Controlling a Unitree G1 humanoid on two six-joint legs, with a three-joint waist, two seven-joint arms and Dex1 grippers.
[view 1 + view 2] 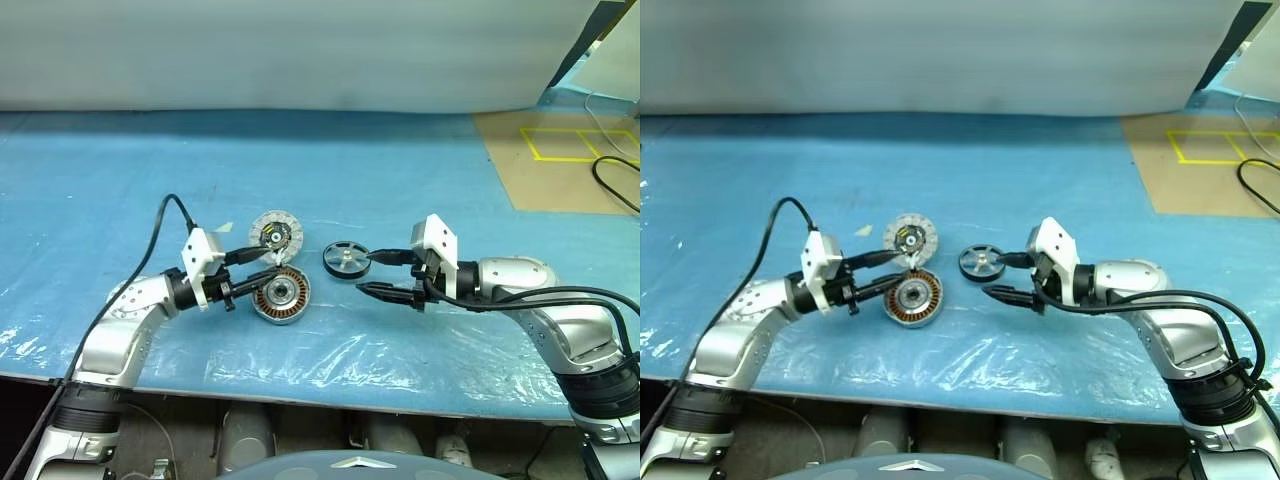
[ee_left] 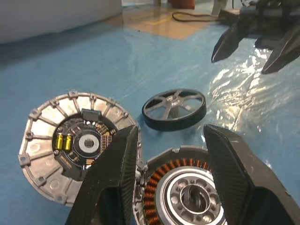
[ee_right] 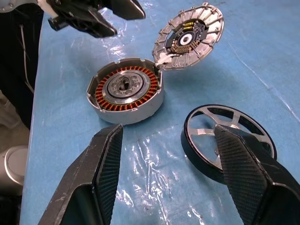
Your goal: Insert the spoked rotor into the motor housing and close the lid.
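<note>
Housing [image 1: 281, 295] sat nearest, copper windings up, lid [image 1: 275, 233] hinged open flat behind it. Rotor [image 1: 345, 260] lay just right on the table [image 1: 400, 170], untouched. Left gripper [image 1: 262, 270] and right gripper [image 1: 372, 272] both spread, empty. Best pinched rotor by rim, kept level, centred over hub.

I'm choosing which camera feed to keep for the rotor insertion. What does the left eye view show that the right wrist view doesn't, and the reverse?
Left eye view alone: both arms reaching in from either side, the tan floor patch with yellow tape.

Right wrist view alone: a close look into the motor housing, its copper windings ringing the silver centre.

Both: the lid swung open, the spoked rotor lying flat on the blue sheet, and both pincers, left and right, open and empty.
</note>
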